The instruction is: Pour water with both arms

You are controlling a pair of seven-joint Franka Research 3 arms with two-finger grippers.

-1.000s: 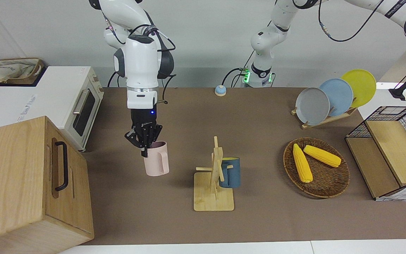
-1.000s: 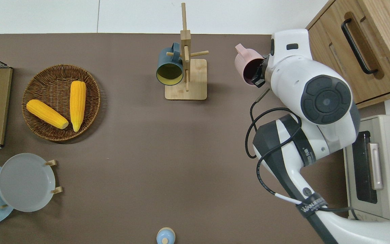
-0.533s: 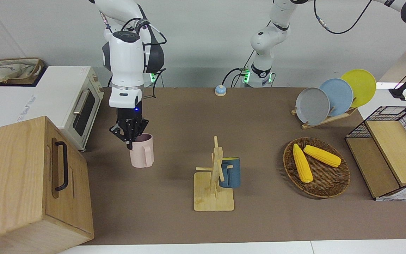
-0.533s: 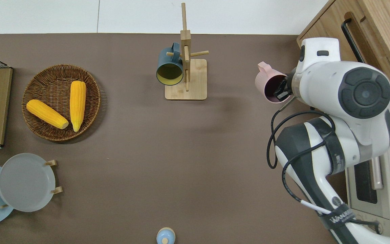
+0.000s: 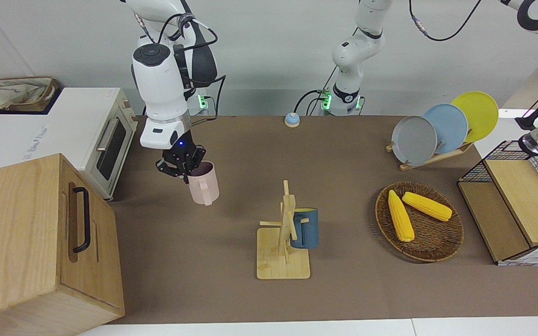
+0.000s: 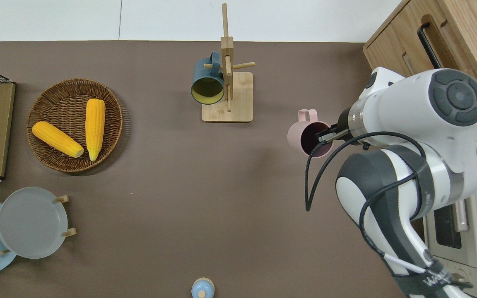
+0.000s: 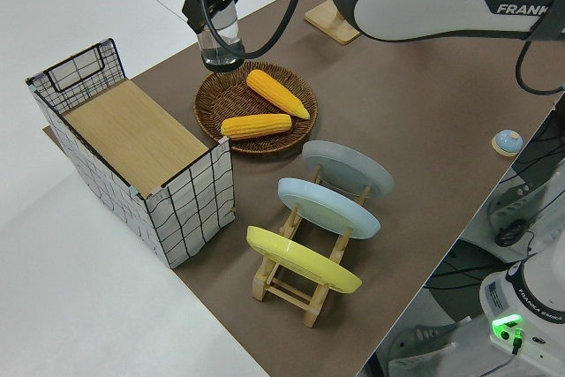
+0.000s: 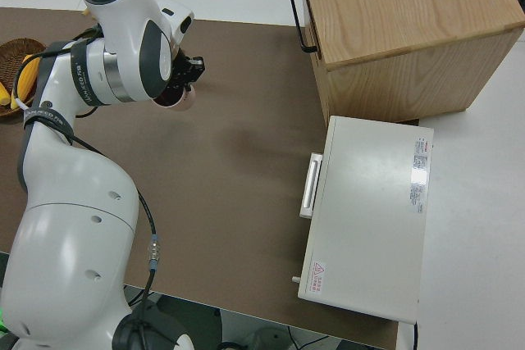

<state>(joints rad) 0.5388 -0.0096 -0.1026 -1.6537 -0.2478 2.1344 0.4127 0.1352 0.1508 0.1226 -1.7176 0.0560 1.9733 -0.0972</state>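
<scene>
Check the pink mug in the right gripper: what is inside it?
The pink mug shows a dark interior; one finger of the right gripper reaches inside its rim. Whether it holds water cannot be seen.

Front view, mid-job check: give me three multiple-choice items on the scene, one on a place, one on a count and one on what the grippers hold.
1. Where is the blue mug?
A. on the wooden cabinet
B. inside the toaster oven
C. hanging on the wooden mug rack

2. How many corn cobs lie in the wicker basket?
A. one
B. two
C. four

3. What do the grippers hold?
A. right gripper the pink mug, left gripper a bottle
B. both nothing
C. right gripper the blue mug, left gripper a corn cob

Answers:
1 C, its handle is hooked over a peg.
2 B, two yellow cobs lie side by side.
3 A, the right fingers pinch the mug's rim, and the bottle hangs from the left gripper.
</scene>
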